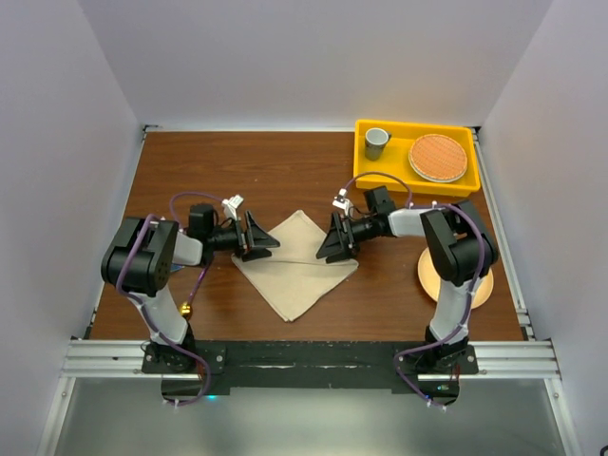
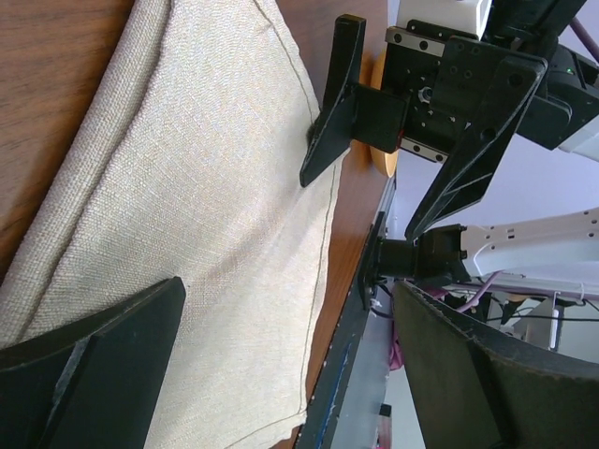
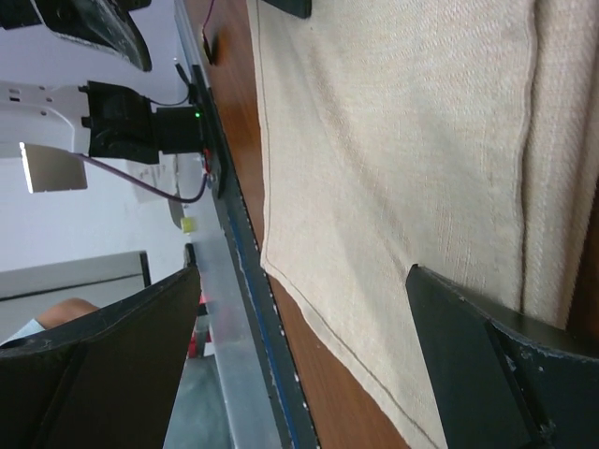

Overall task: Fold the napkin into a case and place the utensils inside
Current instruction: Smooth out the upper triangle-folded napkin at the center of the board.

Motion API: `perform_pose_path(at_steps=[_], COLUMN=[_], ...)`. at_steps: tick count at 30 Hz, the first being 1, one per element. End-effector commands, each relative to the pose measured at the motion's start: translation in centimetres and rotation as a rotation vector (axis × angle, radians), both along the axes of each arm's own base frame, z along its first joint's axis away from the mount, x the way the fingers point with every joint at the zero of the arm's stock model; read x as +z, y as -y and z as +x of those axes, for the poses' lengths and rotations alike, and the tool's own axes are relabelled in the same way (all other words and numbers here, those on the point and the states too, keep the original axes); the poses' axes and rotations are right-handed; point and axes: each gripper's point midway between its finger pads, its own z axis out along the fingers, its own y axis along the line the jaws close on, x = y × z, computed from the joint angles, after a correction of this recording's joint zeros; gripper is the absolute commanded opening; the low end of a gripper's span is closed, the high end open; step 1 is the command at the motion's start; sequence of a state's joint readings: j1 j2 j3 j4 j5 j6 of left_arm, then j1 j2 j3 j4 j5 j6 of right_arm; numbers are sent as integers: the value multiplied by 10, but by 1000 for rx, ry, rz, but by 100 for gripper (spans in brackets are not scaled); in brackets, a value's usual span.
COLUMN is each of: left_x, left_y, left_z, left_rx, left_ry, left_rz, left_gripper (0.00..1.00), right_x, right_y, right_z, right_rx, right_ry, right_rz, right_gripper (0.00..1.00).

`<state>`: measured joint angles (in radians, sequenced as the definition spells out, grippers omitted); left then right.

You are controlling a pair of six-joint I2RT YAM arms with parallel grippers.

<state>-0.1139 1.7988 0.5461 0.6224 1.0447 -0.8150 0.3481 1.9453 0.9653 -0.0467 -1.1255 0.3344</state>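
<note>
The beige napkin [image 1: 296, 271] lies flat mid-table like a diamond, with a crease running across its middle. My left gripper [image 1: 258, 237] hangs open at its left corner, and my right gripper [image 1: 337, 242] hangs open at its right corner, the two facing each other. In the left wrist view the napkin [image 2: 215, 234] fills the space below the open left gripper [image 2: 290, 374], with one finger [image 2: 84, 374] over the cloth. The right wrist view shows the napkin [image 3: 393, 168] under the open right gripper [image 3: 299, 365]. Nothing sits between either pair of fingers. The utensils are partly hidden under the left arm.
A yellow tray [image 1: 366, 161] at the back right holds a grey cup [image 1: 377, 142] and a round woven mat [image 1: 438, 158]. A peach plate [image 1: 483, 290] lies under the right arm. The metal rail [image 1: 304, 356] runs along the near table edge.
</note>
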Motion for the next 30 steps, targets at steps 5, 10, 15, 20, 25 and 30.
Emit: perform_pose_path(at_steps=[5,10,15,20,25,30], left_x=[40,62,43,6,-21,-38], left_y=[11,30,33,16,-7,-19], left_z=[9,-1,1,2,1,-7], left_rx=[-39,-42,18,46,69,63], left_ry=[180,195,126,49,-19,-67], left_rz=[18,4,25,66,109,135], left_gripper=[100,100,100,100,100,100], right_x=[62,80,59,14,-17,-35], right_y=[-13,-47,-71,-56,-19,10], right_z=[-6,-14,-13,-21,-23,-37], right_rx=[16,-15,-39,14,-2,35], right_ry=[108,105,71,59,18,-28], right_rz=[-16,34,51,-33,-101,-152], right_gripper=[98,98,98,98,98,98])
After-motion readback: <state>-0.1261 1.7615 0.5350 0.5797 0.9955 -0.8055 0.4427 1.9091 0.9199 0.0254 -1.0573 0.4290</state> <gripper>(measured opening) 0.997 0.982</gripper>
